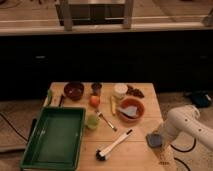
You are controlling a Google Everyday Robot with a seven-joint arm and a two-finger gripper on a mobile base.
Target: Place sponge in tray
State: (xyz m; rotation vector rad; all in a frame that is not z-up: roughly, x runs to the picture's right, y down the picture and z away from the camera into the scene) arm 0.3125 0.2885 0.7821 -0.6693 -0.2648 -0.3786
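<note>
Hanging at the table's (135, 156) right edge, the gripper (159, 137) is at the sponge (153, 141); its hold cannot be told. The tray (52, 140) lies well apart.

Desk (140, 157): tray (80, 136) at front left, long side running front to back. Behind it a bowl (74, 90); cup (96, 88) and tub (120, 90) to that bowl's right along the back. Second bowl (131, 108) right of centre. Small cup (92, 120) just beside tray's right rim. Brush (114, 145) diagonal at front centre. Sponge (152, 140) at front right edge, well apart from tray; pincer (159, 142) at it, arm (182, 124) reaching in from the right
</note>
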